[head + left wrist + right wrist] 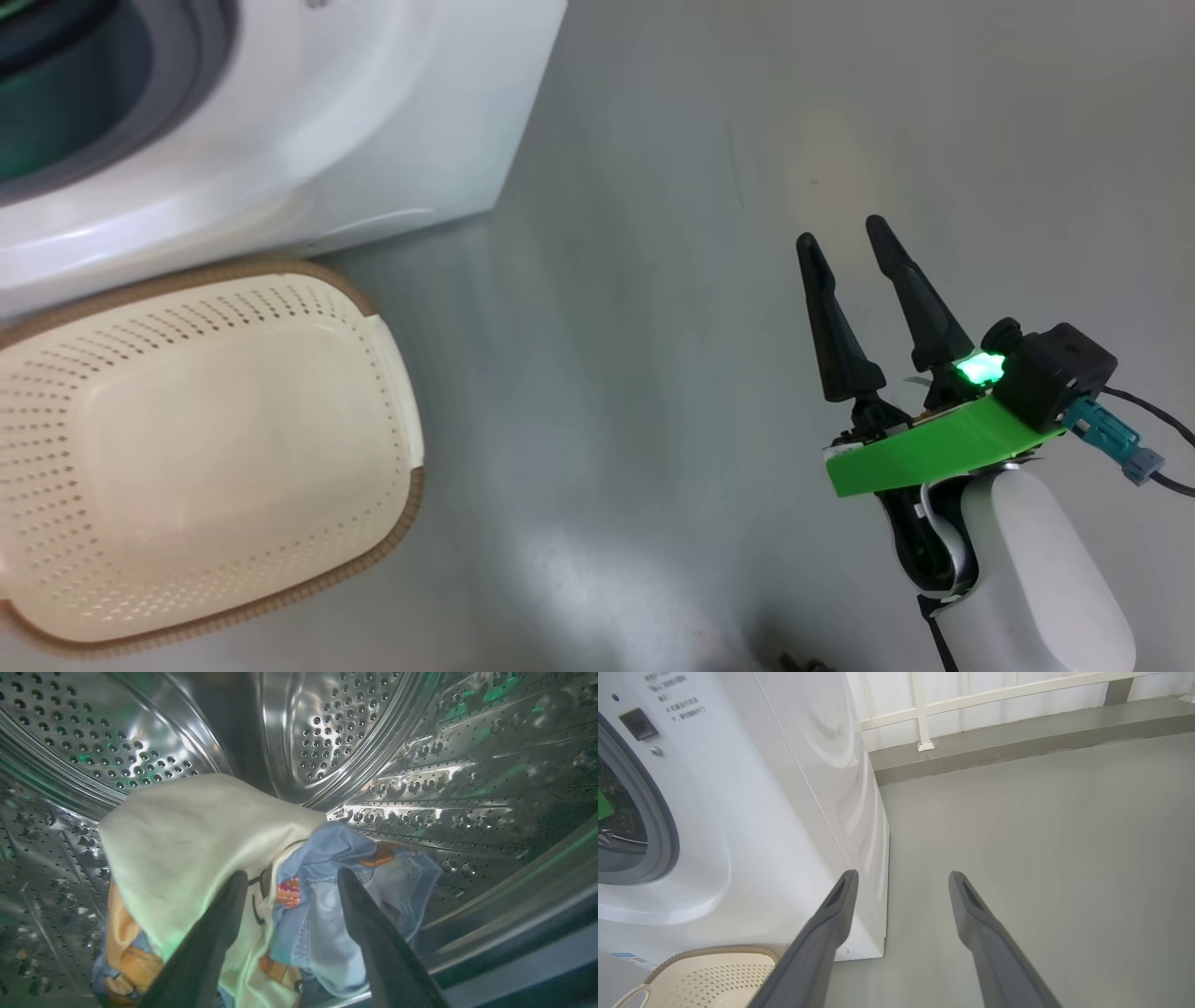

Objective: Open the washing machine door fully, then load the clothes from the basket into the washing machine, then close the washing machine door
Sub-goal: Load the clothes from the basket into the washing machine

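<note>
The clothes [196, 844], judged soft, light and best pinched at a bunched fold, are seen heaped in the drum [420, 788], framed by the released left gripper [292, 873], while the right gripper [840, 231] is held spread and empty over the floor [653, 280].

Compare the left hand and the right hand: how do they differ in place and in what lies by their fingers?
Place: the left hand is inside the steel drum, while the right hand hangs over the grey floor beside the washing machine.
Contents: the clothes lie between and beyond the left hand's fingers; the right hand's fingers frame bare floor.
Shared: both hands are open, fingers spread about alike.
</note>
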